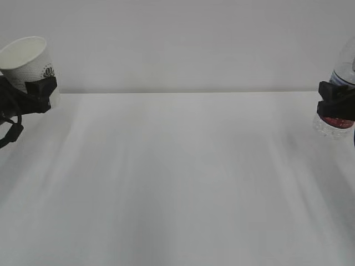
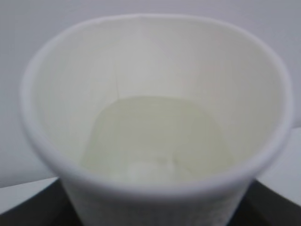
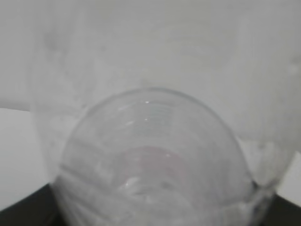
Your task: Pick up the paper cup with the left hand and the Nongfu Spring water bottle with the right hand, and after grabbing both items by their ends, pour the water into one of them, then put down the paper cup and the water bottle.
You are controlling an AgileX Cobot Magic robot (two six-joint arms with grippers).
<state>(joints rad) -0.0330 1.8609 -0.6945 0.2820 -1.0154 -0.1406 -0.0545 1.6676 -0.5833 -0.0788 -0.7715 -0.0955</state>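
- The left end effector (image 1: pixel 39 91) sits at the far left edge of the exterior view, its black fingers clamped around the lower part of the paper cup (image 1: pixel 28 61).
- The cup is held clear of the white desk (image 1: pixel 177 177), tilted so its open mouth leans up and to the left, away from the end effector's fingers; a dark round logo shows on its side just above the grip.
- From the left wrist view, the cup (image 2: pixel 155 132) fills the picture mouth-on, with a pale pool of water (image 2: pixel 157 141) lying in its bottom.
- The right end effector (image 1: pixel 335 102) is at the far right edge, closed around the Nongfu Spring water bottle (image 1: pixel 339 88) across its red label.
- The bottle's clear base hangs just below the fingers, off the desk, and its body rises above them out of frame.
- In the right wrist view the bottle (image 3: pixel 155 155) appears close and blurred, a faint reddish tint seen through the clear plastic.
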